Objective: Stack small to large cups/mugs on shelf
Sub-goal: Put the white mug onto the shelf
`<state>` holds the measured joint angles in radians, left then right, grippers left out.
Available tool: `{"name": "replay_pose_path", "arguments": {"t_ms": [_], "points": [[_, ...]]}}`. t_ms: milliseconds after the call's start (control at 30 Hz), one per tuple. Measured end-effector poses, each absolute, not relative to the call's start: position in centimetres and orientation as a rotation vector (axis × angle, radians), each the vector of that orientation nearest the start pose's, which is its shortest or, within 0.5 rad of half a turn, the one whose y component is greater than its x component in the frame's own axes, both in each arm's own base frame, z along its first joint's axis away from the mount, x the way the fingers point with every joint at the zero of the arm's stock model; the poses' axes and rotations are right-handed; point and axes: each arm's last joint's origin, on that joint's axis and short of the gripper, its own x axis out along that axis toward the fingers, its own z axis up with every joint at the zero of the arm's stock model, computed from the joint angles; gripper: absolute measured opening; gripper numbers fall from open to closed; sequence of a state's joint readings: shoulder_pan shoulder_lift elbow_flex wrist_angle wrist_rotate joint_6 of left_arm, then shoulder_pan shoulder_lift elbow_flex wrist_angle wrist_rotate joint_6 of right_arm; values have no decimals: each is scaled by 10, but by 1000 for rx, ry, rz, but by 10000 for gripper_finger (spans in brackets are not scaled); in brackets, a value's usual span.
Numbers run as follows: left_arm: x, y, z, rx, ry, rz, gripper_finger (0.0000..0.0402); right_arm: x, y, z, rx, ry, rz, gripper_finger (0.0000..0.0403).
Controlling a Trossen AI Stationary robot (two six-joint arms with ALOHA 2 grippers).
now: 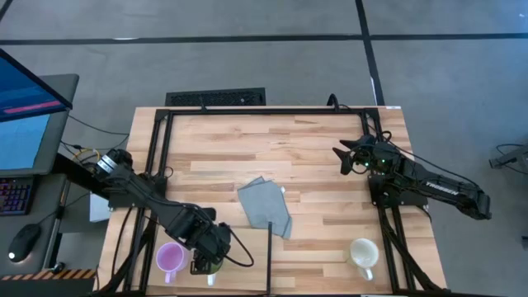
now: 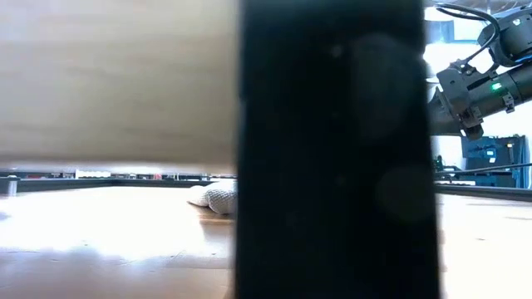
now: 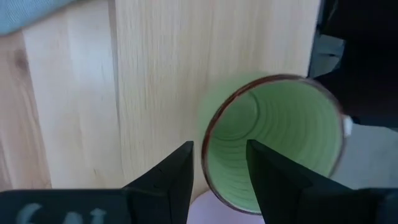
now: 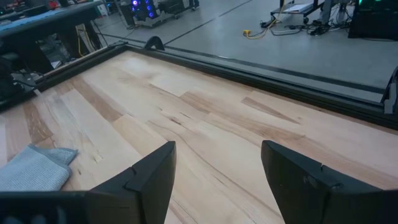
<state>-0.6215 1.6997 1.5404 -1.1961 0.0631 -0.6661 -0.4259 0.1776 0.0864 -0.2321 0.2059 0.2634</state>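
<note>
The green mug [image 1: 213, 266] [image 3: 280, 137] stands mouth up at the near left, over the pale shelf board [image 1: 313, 268] [image 3: 155, 74]. My left gripper [image 1: 205, 256] [image 3: 221, 146] points down and is part open at the mug's rim. The light purple mug [image 1: 171, 257] stands on the shelf just left of it, mouth up. The cream-white mug [image 1: 363, 252] stands on the striped tabletop at the near right. My right gripper [image 1: 342, 157] [image 4: 217, 149] waits open above the table's far right, with nothing between its fingers. My left gripper is open around the green mug's wall at the rim [image 3: 206, 163]. One finger [image 3: 273, 180] is inside the mug and the other [image 3: 168, 180] is outside. The fingers come from above, pointing down. The mug stays mouth up; whether its base rests on the shelf, I cannot tell.
A grey folded cloth [image 1: 266, 206] [image 4: 34, 168] lies on the striped tabletop in the middle. A thin black rail [image 1: 270, 256] crosses the shelf just right of the green mug. Black frame rails [image 1: 247, 110] edge the table. A black post [image 2: 332, 149] blocks the middle of the low view.
</note>
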Motion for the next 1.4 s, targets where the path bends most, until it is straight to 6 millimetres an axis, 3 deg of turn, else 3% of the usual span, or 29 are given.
{"name": "replay_pose_path", "arguments": {"t_ms": [367, 833, 1100, 1400], "points": [[258, -182, 328, -78, 1386, 14, 138, 89, -47, 157, 288, 242, -666, 260], [257, -154, 371, 375, 1081, 328, 138, 89, -47, 157, 288, 243, -666, 260], [244, -120, 398, 362, 1033, 332, 138, 89, -47, 157, 288, 243, -666, 260], [201, -71, 444, 306, 827, 444, 138, 89, -47, 157, 282, 245, -665, 260]]}}
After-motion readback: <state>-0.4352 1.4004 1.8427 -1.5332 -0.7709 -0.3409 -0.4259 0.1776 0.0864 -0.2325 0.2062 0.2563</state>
